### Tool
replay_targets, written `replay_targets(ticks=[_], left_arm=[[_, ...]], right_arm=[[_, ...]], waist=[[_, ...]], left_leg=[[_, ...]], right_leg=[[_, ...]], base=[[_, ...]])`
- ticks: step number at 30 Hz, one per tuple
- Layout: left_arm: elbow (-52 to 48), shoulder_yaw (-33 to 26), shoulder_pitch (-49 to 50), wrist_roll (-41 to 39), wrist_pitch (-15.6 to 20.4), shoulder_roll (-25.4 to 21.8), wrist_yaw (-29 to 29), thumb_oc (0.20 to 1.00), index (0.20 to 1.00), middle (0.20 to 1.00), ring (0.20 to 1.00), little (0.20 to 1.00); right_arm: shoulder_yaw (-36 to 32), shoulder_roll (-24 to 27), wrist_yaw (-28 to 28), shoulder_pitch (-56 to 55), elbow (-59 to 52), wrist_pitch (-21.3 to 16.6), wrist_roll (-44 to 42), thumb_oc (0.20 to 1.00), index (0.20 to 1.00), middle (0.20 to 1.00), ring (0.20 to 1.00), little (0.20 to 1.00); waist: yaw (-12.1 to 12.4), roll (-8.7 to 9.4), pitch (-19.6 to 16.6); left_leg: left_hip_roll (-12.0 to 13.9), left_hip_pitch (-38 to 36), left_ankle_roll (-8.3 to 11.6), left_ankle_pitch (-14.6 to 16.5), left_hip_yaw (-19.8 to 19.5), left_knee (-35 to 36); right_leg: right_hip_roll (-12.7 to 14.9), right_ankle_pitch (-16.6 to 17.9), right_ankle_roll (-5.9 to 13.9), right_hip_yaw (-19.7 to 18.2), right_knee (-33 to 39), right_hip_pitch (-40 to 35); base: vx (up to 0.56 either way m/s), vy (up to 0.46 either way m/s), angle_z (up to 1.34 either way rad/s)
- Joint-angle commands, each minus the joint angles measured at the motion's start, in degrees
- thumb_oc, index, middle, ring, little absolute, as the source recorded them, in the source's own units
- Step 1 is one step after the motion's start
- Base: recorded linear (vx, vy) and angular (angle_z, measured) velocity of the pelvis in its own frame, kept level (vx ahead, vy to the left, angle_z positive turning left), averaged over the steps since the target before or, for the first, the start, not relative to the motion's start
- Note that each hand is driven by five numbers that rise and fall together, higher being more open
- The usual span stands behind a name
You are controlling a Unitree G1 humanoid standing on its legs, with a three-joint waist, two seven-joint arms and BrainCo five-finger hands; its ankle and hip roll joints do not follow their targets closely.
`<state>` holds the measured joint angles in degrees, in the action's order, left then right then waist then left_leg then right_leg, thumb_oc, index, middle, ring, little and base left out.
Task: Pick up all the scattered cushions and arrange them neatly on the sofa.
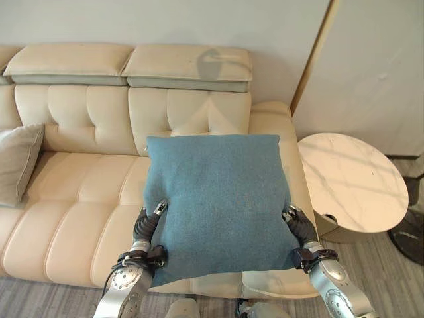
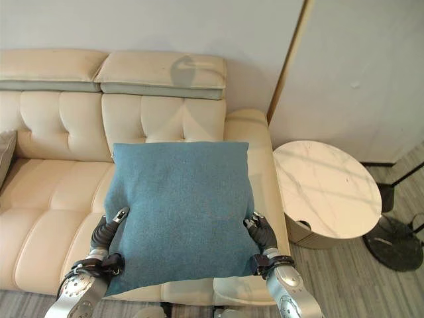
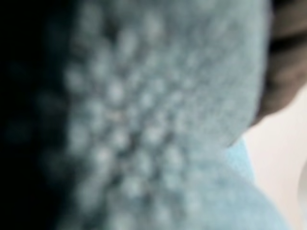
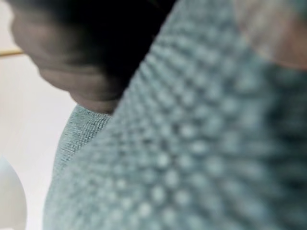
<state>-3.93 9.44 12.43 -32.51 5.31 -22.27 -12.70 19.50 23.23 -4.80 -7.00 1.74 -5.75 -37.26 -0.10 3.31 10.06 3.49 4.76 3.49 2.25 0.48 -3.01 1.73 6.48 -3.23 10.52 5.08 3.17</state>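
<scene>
L hand: at lower-left edge of blue cushion, thumb on top face, fingers go under the fabric, so pinching the edge. Dark ribbed cover above cushion corner.
R hand: at lower-right edge of same cushion, thumb and dark tips curled over the edge, clamped on it from the opposite side.
L wrist view: blue weave pressed right up against the lens, too blurred to read fingers; dark cover in one corner.
R wrist view: same weave very close, dark hand part beside it, pale background past the cloth.
Blue cushion: square, held up flat between both hands, in front of the sofa's right end, face toward the head cam. Its top edge overlaps the lower backrest, bottom edge has some seat showing below it. Covers most of the right seat and part of the armrest.
Sofa: cream leather, tufted back, two headrest pads on top, right armrest showing beside the cushion.
Grey cushion: on the sofa's far left, leaning against the backrest, tilted, well apart from the blue one.
Side surface: round, white marbled top, just beside the right armrest, touching or not, can't tell.
Floor: grey wood-look planks; dark round stand base near the round surface.
Wall: pale, w/ wooden trim strip running up behind the armrest.
</scene>
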Motion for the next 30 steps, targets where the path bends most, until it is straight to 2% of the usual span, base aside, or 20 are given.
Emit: replay_targets(ticks=[1, 4, 9, 15, 19, 20, 21, 22, 23, 24, 25, 27, 30], left_arm=[[-6.67, -0.23, -2.56, 1.53, 5.16, 0.13, 1.83, 0.2, 0.2, 0.2, 0.2, 0.2], [-5.69, 0.78, -2.68, 2.45, 4.41, -0.01, 2.68, 0.2, 0.2, 0.2, 0.2, 0.2], [-4.14, 1.68, -3.35, 3.58, 3.6, -0.67, 3.04, 0.2, 0.2, 0.2, 0.2, 0.2], [0.23, 3.26, -10.05, 8.15, 4.33, -2.19, 1.43, 0.2, 0.2, 0.2, 0.2, 0.2], [5.94, 4.98, -24.35, 10.21, 6.41, -4.64, -4.44, 0.2, 0.2, 0.2, 0.2, 0.2], [9.08, 5.75, -29.61, 10.04, 6.85, -5.87, -6.23, 0.2, 0.2, 0.2, 0.2, 0.2], [14.5, 8.76, -39.83, 10.24, 7.59, -7.28, -8.85, 0.2, 0.2, 0.2, 0.2, 0.2], [14.7, 8.87, -40.1, 10.2, 7.68, -7.29, -8.86, 0.2, 0.2, 0.2, 0.2, 0.2], [19.36, 11.09, -46.75, 9.74, 8.11, -8.4, -10.16, 0.2, 0.2, 0.2, 0.2, 0.2], [27.93, 15.15, -57.79, 9.36, 8.66, -9.4, -12.04, 0.2, 0.2, 0.2, 0.2, 0.2], [28.23, 15.33, -58.21, 9.27, 8.81, -9.39, -12.02, 0.2, 0.2, 0.2, 0.2, 0.2], [34.14, 19.26, -68.46, 10.77, 8.92, -10.31, -14.02, 0.2, 0.2, 0.2, 0.2, 0.2], [36.87, 21.3, -78.07, 15.54, 9.04, -10.98, -19.15, 0.2, 0.2, 0.2, 0.2, 0.2]], right_arm=[[2.34, -2.68, 3.43, 3.65, -5.57, -2.87, -0.33, 0.2, 0.2, 0.2, 0.2, 0.2], [2.22, -2.75, 3.51, 3.01, -4.92, -2.44, 0.63, 0.2, 0.2, 0.2, 0.2, 0.2], [3.07, -3.8, 3.13, 3.77, -3.02, -1.72, 1.78, 0.2, 0.2, 0.2, 0.2, 0.2], [5.26, -6.97, 0.94, 11.61, 3.6, -1.96, 0.85, 0.2, 0.2, 0.2, 0.2, 0.2], [7.43, -10.9, -3.79, 24.96, 9.95, -4.0, -3.53, 0.2, 0.2, 0.2, 0.2, 0.2], [7.78, -11.0, -5.06, 29.27, 11.82, -4.36, -3.98, 0.2, 0.2, 0.2, 0.2, 0.2], [8.48, -11.78, -7.5, 37.0, 15.48, -5.27, -4.74, 0.2, 0.2, 0.2, 0.2, 0.2], [8.38, -11.79, -7.47, 37.19, 15.6, -5.3, -4.77, 0.2, 0.2, 0.2, 0.2, 0.2], [8.72, -11.54, -8.56, 42.18, 18.32, -5.55, -4.66, 0.2, 0.2, 0.2, 0.2, 0.2], [9.14, -11.62, -11.14, 50.44, 23.26, -6.58, -4.81, 0.2, 0.2, 0.2, 0.2, 0.2], [8.98, -11.6, -11.08, 50.72, 23.43, -6.63, -4.86, 0.2, 0.2, 0.2, 0.2, 0.2], [8.58, -10.68, -13.89, 58.99, 26.5, -7.72, -4.26, 0.2, 0.2, 0.2, 0.2, 0.2], [7.69, -8.71, -18.63, 68.07, 28.73, -9.28, 1.77, 0.2, 0.2, 0.2, 0.2, 0.2]], waist=[[-0.78, 1.26, -1.33], [-1.48, 0.15, -2.42], [-1.24, -0.02, -3.28], [-0.01, 0.28, -3.66], [1.34, -0.02, -1.32], [1.51, -0.17, -0.42], [2.0, -0.56, 1.83], [2.09, -0.53, 1.86], [2.15, -0.69, 3.18], [2.04, -1.01, 5.37], [2.13, -0.96, 5.39], [2.05, -1.45, 7.44], [1.84, -2.6, 9.74]], left_leg=[[-1.01, -0.96, -1.26, -3.11, -1.21, 4.93], [-1.2, -3.93, -1.1, -3.37, -0.26, 8.01], [-1.85, -5.64, -1.86, -2.02, 1.13, 8.01], [-2.4, -6.01, -2.67, -1.0, 1.94, 8.01], [-3.01, -2.07, -2.91, -1.68, 2.01, 8.01], [-3.12, -0.72, -2.93, -2.09, 2.05, 8.01], [-3.32, 2.33, -3.03, -3.1, 2.0, 7.52], [-3.32, 2.52, -3.03, -3.08, 2.03, 7.4], [-3.39, 4.81, -3.13, -3.01, 1.87, 5.64], [-3.4, 8.5, -3.19, -3.0, 1.6, 2.82], [-3.4, 8.86, -3.2, -2.88, 1.59, 2.51], [-3.7, 13.26, -3.33, -2.84, 0.97, -0.58], [-4.24, 18.33, -3.39, -2.74, 0.06, -3.52]], right_leg=[[0.41, -10.25, 5.24, 0.16, -0.08, -5.79], [0.28, -10.42, 5.2, -0.06, -0.08, -6.64], [0.9, -10.12, 6.09, -1.24, -0.08, -7.17], [1.95, -10.22, 6.96, -2.12, -0.08, -7.34], [2.74, -9.34, 7.36, -2.39, -0.08, -3.49], [2.86, -8.87, 7.33, -2.56, -0.08, -2.04], [3.15, -8.01, 7.26, -2.71, -1.08, 1.41], [3.16, -8.05, 7.25, -2.76, -1.24, 1.63], [3.49, -7.75, 7.21, -2.81, -2.33, 3.58], [3.98, -7.47, 7.17, -2.92, -4.34, 6.77], [4.0, -7.54, 7.16, -2.94, -4.56, 7.09], [4.49, -7.54, 7.29, -3.06, -7.01, 10.89], [4.99, -7.79, 7.35, -3.05, -9.88, 15.35]], base=[[0.1, 0.058, -0.24], [0.12, 0.111, -0.18], [0.09, 0.12, -0.09], [0.09, 0.102, 0.02], [-0.06, 0.087, 0.01], [-0.24, 0.124, -0.01], [-0.18, 0.089, -0.02], [-0.18, 0.084, -0.04], [-0.15, 0.082, 0.01], [-0.15, 0.083, 0.07], [-0.13, 0.082, 0.1], [-0.07, 0.06, 0.08], [-0.03, 0.083, 0.08]])
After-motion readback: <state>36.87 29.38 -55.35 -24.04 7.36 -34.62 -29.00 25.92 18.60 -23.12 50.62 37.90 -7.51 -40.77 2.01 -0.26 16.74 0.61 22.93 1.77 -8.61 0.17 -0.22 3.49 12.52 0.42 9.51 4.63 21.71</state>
